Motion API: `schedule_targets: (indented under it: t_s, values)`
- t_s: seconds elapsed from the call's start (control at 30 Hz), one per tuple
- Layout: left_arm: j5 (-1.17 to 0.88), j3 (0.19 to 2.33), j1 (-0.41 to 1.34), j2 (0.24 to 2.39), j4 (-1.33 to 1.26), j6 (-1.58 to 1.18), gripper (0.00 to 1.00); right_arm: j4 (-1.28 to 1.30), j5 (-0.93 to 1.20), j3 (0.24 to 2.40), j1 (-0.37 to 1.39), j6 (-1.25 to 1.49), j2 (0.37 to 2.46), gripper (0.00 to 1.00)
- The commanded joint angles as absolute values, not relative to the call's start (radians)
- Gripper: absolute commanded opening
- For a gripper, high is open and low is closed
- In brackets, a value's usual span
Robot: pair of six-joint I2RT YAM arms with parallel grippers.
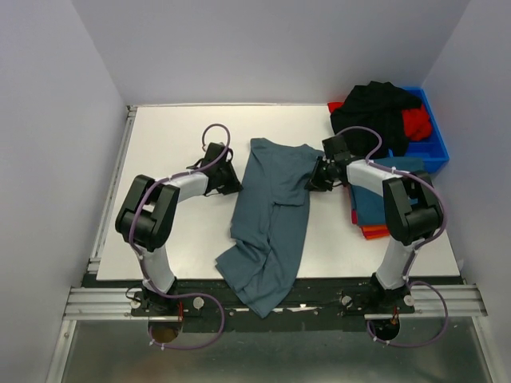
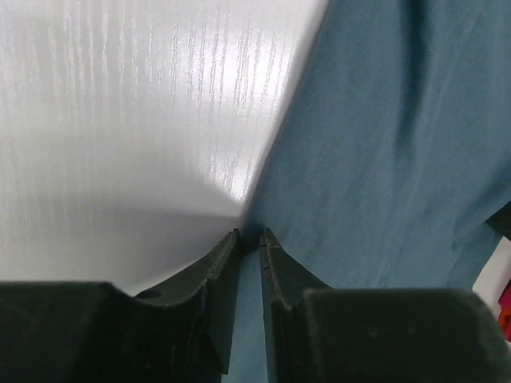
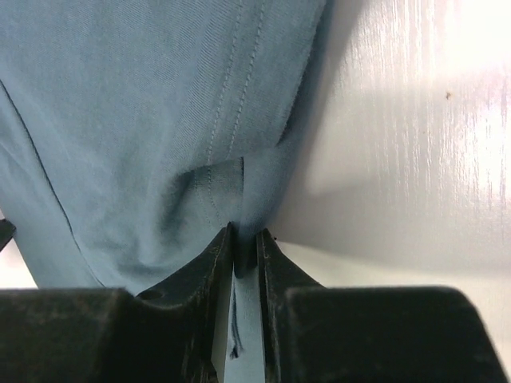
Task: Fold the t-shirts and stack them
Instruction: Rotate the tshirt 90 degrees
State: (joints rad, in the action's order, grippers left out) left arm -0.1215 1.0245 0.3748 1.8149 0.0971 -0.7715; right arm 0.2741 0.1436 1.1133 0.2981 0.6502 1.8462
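**Both hands pinched on the teal shirt at mid-tabletop**

The white tabletop (image 1: 176,136) shows a faint streaked grain and soft glare, plainest in the two wrist views. Pale grey walls (image 1: 263,48) box it in at 9, 12 and 3 o'clock. A metal rail (image 1: 96,302) runs along the 6 o'clock edge, where both arm bases are bolted.

The slate teal-blue t-shirt (image 1: 271,215) lies rumpled in the middle of the tabletop. It runs from a little beyond centre on the 12 o'clock side down to 6 o'clock, where its lower end droops over the edge and across the rail. The left hand (image 1: 230,179) is at the shirt's 9 o'clock edge, its fingers drawn nearly together with the border of the cloth nipped between them. The right hand (image 1: 315,177) is at the 3 o'clock edge, its fingers likewise almost closed on a small fold of cloth beside two lines of stitching.

At 2 o'clock a blue bin (image 1: 437,148) stands in the corner. A black t-shirt (image 1: 383,108) is heaped over it and spills past its rim toward the tabletop, with a red t-shirt (image 1: 417,124) beside it inside. At 3 o'clock a folded stack (image 1: 369,211) rests on the tabletop, teal-blue on top with red and orange edges showing beneath. The right arm (image 1: 407,207) crosses above this stack and hides much of it. A purple cable (image 1: 214,132) arches over the left arm near the shirt's upper 9 o'clock corner, and another loops over the right arm in front of the bin.
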Motion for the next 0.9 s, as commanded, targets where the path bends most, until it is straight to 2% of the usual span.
schedule_targets:
  t_s: [0.0, 0.1, 0.17, 0.23, 0.27, 0.37, 0.67, 0.87]
  values:
    - [-0.175, 1.043, 0.367, 1.874, 0.075, -0.775, 0.27, 0.311, 0.11, 1.176, 0.299, 0.627, 1.876, 0.25]
    - [-0.198, 1.046, 0.357, 1.888, 0.066, -0.785, 0.26, 0.324, 0.101, 1.203, 0.299, 0.62, 1.89, 0.24]
    - [-0.206, 1.048, 0.351, 1.891, 0.055, -0.785, 0.2, 0.325, 0.098, 1.212, 0.299, 0.618, 1.896, 0.18]
    - [-0.199, 1.057, 0.342, 1.901, 0.063, -0.784, 0.03, 0.328, 0.1, 1.227, 0.298, 0.618, 1.911, 0.1]
    - [-0.189, 1.071, 0.336, 1.907, 0.078, -0.784, 0.0, 0.333, 0.104, 1.239, 0.299, 0.618, 1.922, 0.07]
    - [-0.179, 1.085, 0.315, 1.917, 0.091, -0.791, 0.0, 0.353, 0.1, 1.298, 0.299, 0.618, 1.962, 0.01]
    - [-0.081, 1.114, 0.284, 1.916, 0.098, -0.821, 0.0, 0.439, 0.103, 1.57, 0.298, 0.603, 2.131, 0.01]
    - [-0.06, 1.241, 0.276, 2.003, 0.132, -0.83, 0.0, 0.48, 0.114, 1.728, 0.299, 0.598, 2.221, 0.01]
